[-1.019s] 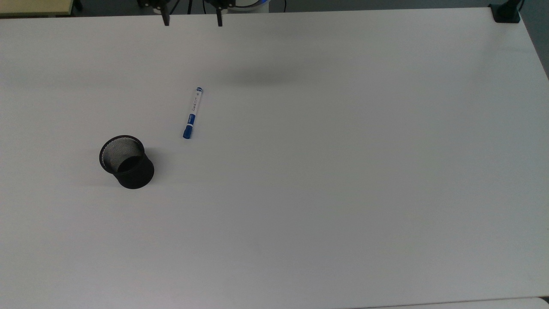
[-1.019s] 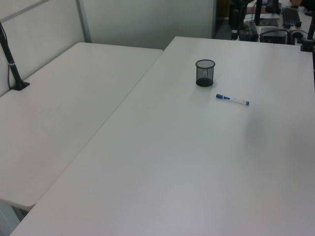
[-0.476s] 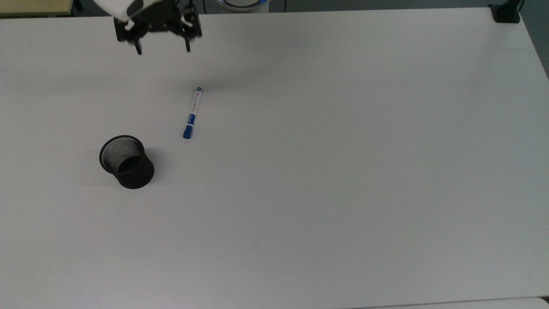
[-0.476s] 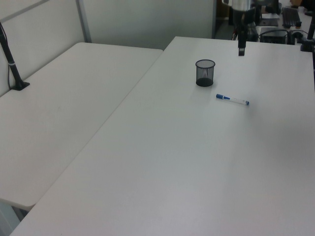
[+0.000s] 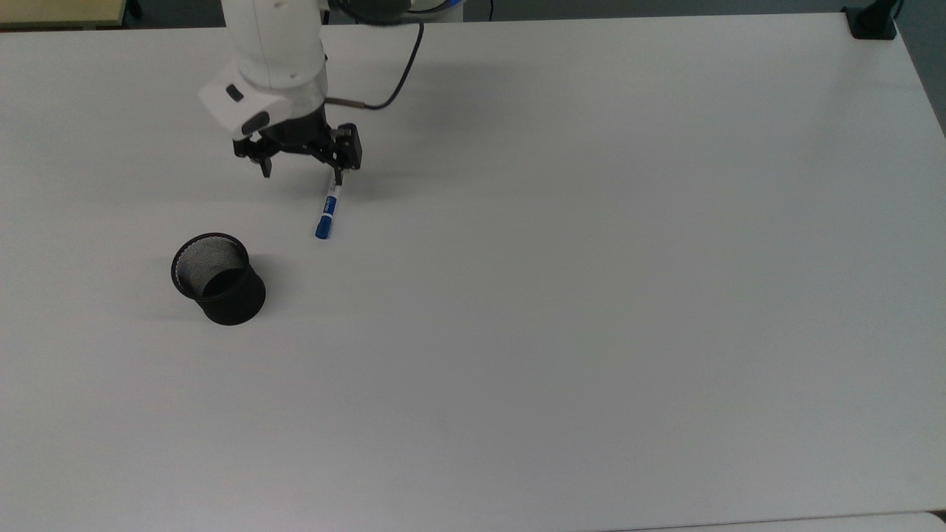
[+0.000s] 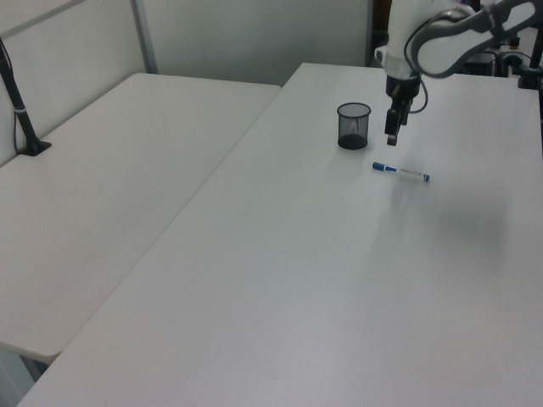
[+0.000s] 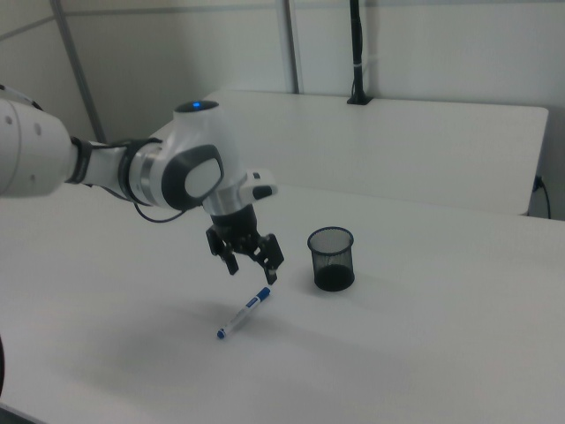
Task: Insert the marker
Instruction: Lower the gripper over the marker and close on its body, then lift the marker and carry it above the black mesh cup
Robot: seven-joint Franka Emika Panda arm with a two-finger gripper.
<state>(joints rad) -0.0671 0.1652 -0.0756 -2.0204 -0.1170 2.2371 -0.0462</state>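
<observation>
The marker (image 5: 327, 210) lies flat on the white table (image 5: 591, 295), its blue cap pointing toward the top view's bottom. It also shows as the marker (image 6: 400, 172) and the marker (image 7: 244, 313). A black mesh cup (image 5: 218, 279) stands upright to the top view's lower left of it, seen too as the cup (image 6: 354, 125) and the cup (image 7: 331, 259). My gripper (image 5: 302, 176) hangs open above the table, holding nothing. In the top view one finger overlaps the marker's upper end. The right view shows the gripper (image 7: 253, 272) in the air just above the marker.
A black clamp (image 5: 872, 22) sits on the table's corner at the top view's top right. A second white table (image 6: 102, 186) adjoins on the left view's left, with a black pole (image 6: 21, 110) on it. A cable (image 5: 392, 81) trails from the arm.
The arm has come in from the top view's upper edge and lowered toward the marker, with the fingers spread all the while. Marker and cup have not moved.
</observation>
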